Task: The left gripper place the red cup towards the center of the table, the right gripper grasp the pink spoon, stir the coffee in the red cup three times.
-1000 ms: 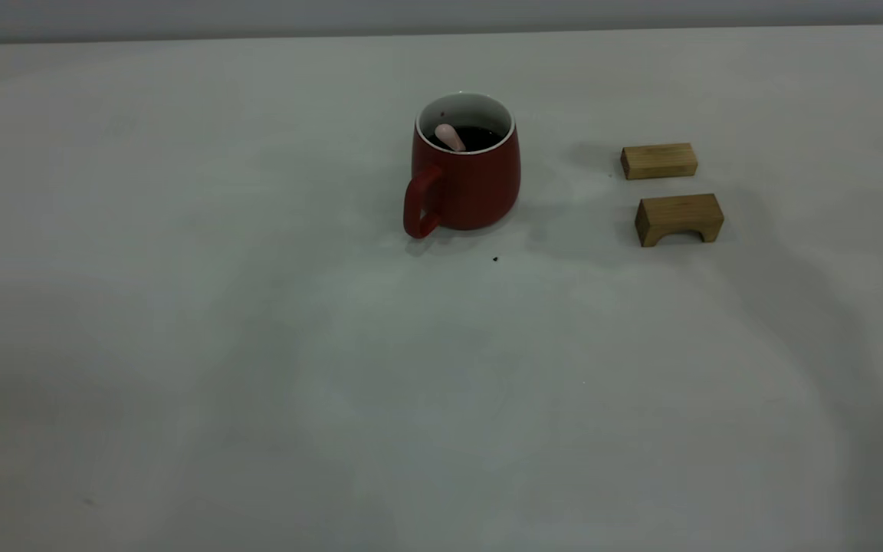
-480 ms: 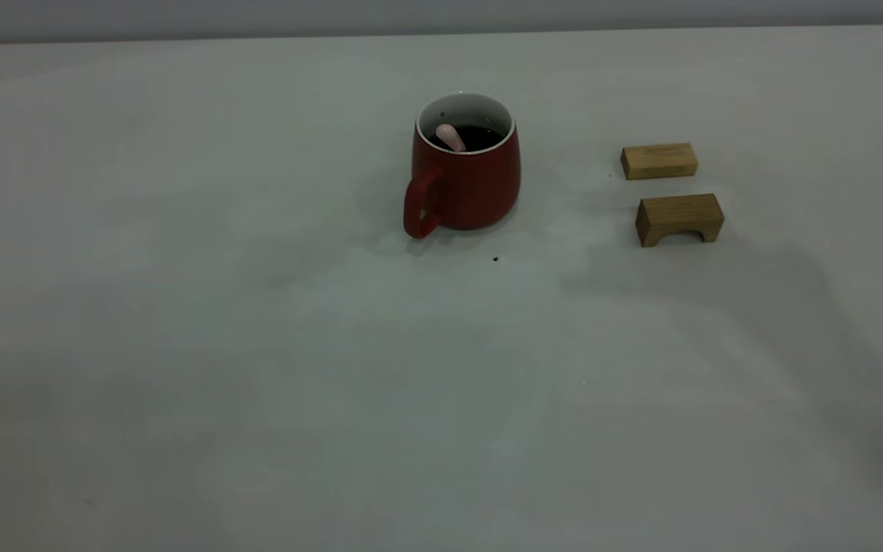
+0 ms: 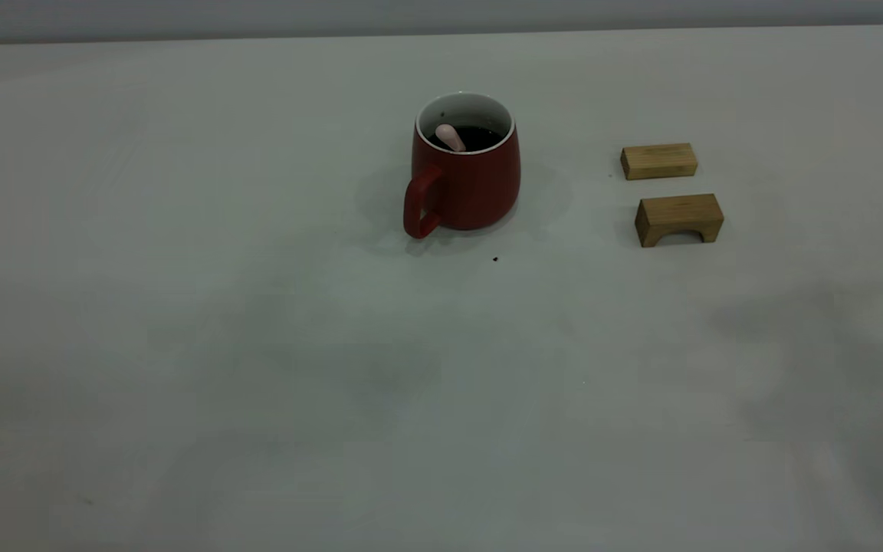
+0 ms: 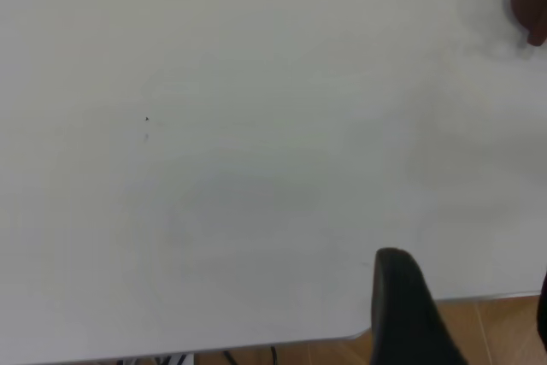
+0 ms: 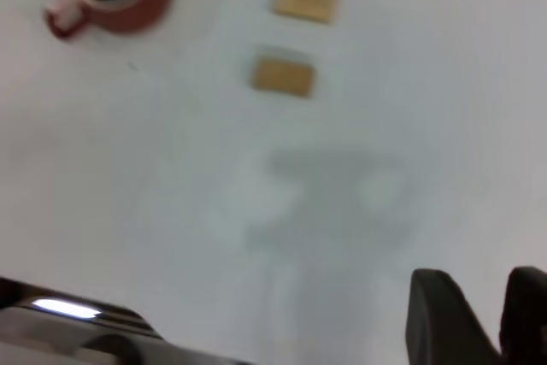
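Note:
The red cup (image 3: 472, 188) stands upright towards the back middle of the table (image 3: 257, 345), its handle turned to the front left. Dark coffee (image 3: 480, 136) fills it, and the pink spoon (image 3: 450, 137) leans inside with only its pale handle end showing. Neither gripper appears in the exterior view. In the left wrist view my left gripper (image 4: 468, 284) is open and empty above the table's edge, with a sliver of the red cup (image 4: 532, 2) far off. The right gripper (image 5: 479, 284) hangs high and far from the red cup (image 5: 128, 2), its fingers slightly apart and empty.
Two tan wooden blocks lie right of the cup, a flat one (image 3: 658, 161) behind an arched one (image 3: 679, 218). A tiny black speck (image 3: 495, 259) sits just in front of the cup. Bare tabletop stretches across the front and left.
The arm shadows on the table have drawn away from the cup and blocks towards the front right. The cup, spoon and blocks have not moved.

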Robot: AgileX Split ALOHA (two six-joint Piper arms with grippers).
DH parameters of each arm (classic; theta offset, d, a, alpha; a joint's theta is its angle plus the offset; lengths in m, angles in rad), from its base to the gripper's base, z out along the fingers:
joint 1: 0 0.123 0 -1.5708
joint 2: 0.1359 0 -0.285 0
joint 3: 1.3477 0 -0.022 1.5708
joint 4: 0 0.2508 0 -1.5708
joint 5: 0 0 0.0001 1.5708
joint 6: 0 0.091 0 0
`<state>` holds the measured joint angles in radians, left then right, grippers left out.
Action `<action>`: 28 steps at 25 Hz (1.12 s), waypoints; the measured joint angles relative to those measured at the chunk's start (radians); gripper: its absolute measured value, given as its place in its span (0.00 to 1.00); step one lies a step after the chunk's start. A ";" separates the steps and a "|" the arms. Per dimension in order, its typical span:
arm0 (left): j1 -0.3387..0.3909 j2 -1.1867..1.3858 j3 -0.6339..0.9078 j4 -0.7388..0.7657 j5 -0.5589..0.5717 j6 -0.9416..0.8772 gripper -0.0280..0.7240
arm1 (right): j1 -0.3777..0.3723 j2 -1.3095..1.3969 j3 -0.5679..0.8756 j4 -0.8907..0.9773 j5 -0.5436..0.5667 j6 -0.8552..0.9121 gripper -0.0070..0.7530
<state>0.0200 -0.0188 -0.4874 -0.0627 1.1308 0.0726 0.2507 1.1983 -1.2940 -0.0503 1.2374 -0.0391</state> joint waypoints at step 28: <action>0.000 0.000 0.000 0.000 0.000 0.000 0.63 | -0.220 -1.180 0.826 0.137 -0.104 0.000 0.32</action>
<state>0.0200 -0.0188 -0.4874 -0.0627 1.1308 0.0723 0.0309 0.0186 -0.4683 0.0869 1.1337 -0.0391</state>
